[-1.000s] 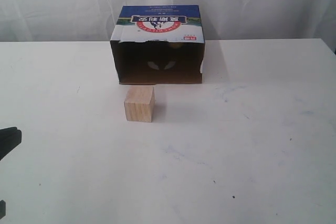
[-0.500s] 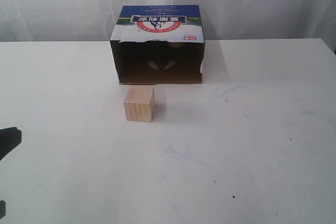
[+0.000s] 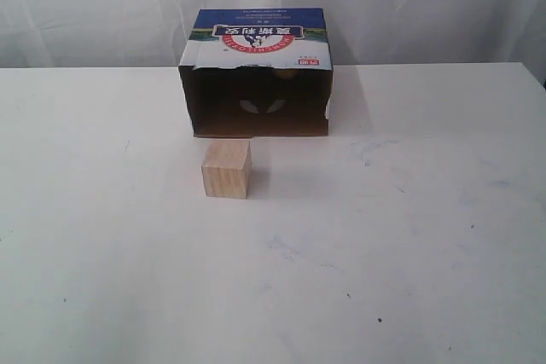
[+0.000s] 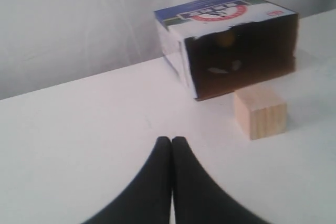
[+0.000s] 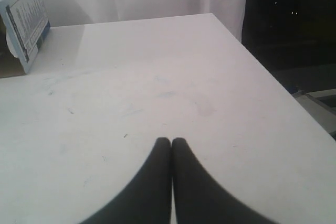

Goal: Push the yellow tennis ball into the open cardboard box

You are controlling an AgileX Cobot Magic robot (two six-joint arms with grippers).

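The open cardboard box [image 3: 256, 36] lies at the back of the white table with its dark opening facing the front. In the left wrist view a small yellow patch, the yellow tennis ball [image 4: 227, 38], shows deep inside the box [image 4: 220, 11], high in the shadow. In the exterior view the ball is barely made out. My left gripper [image 4: 171, 140] is shut and empty, well short of the box. My right gripper [image 5: 171, 140] is shut and empty over bare table, with the box's side [image 5: 23, 19] far off. Neither gripper appears in the exterior view.
A pale wooden cube [image 3: 226, 169] stands just in front of the box's opening, towards its left side; it is also in the left wrist view [image 4: 260, 111]. The table's right edge [image 5: 273, 85] drops to a dark floor. White curtain hangs behind.
The dark part of the left arm at the exterior view's left edge has gone out of frame. Box and cube have not moved.
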